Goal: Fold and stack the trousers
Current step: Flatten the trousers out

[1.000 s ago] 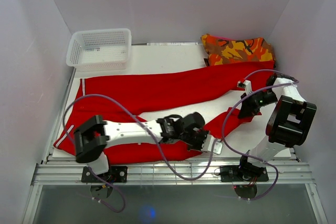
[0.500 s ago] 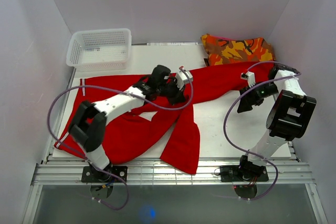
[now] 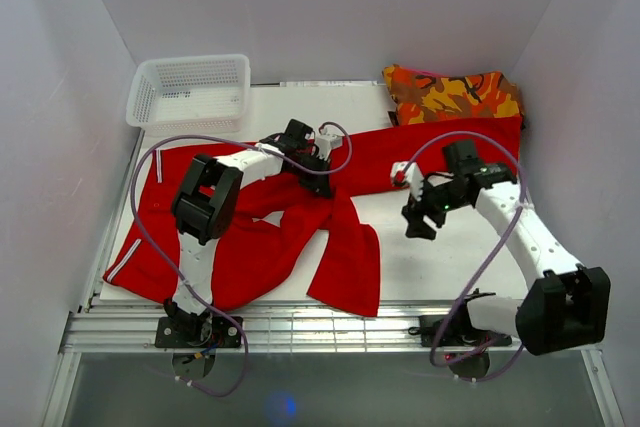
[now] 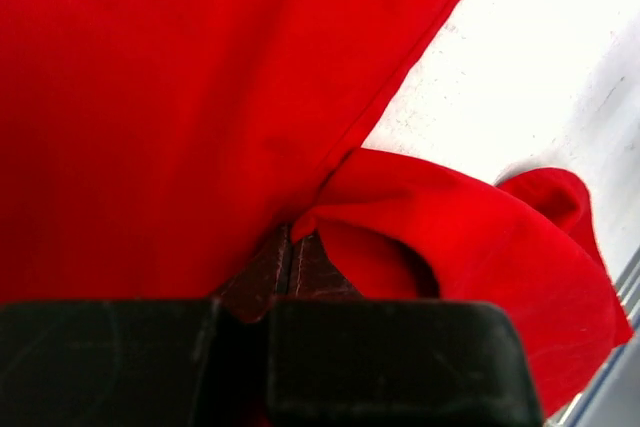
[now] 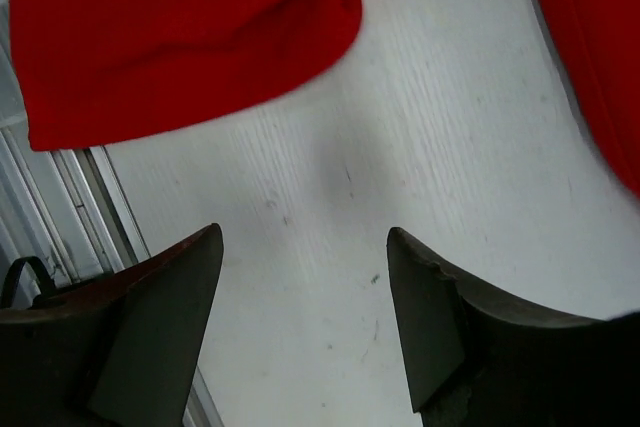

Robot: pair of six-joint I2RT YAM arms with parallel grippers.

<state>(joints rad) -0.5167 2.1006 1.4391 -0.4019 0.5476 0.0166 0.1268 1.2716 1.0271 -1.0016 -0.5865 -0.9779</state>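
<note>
Red trousers (image 3: 230,247) lie spread over the left half of the table (image 3: 450,262). The waist end is at about 8 o'clock. One leg runs across to 2 o'clock, where its end lies just beside the camouflage garment (image 3: 452,95). The other leg is bunched up near centre, with its cuff end lying down at 6 o'clock near the front edge. The left hand (image 3: 320,177) is at about 11 o'clock from table centre, right on the bunched cloth where the two legs meet. In the left wrist view the left hand (image 4: 292,242) has its fingers (image 4: 272,272) pressed together with a fold of red cloth pinched between them, so it is closed and gripping the trousers. The left arm (image 3: 205,197) reaches forward from its base and bends right at the elbow, with the wrist low over the cloth. The right hand (image 3: 416,219) is at about 3 o'clock from centre, over bare table, in the gap between the far leg and the near cuff and touching neither. In the right wrist view the right hand (image 5: 300,292) has its fingers (image 5: 160,322) spread wide apart and holds nothing; white table shows below and red cloth at the top edges. The right arm (image 3: 525,237) stretches out from its base toward 10 o'clock, with the wrist tipped down. A white basket (image 3: 190,92) sits at the 10 o'clock corner, apart from the trousers.
</note>
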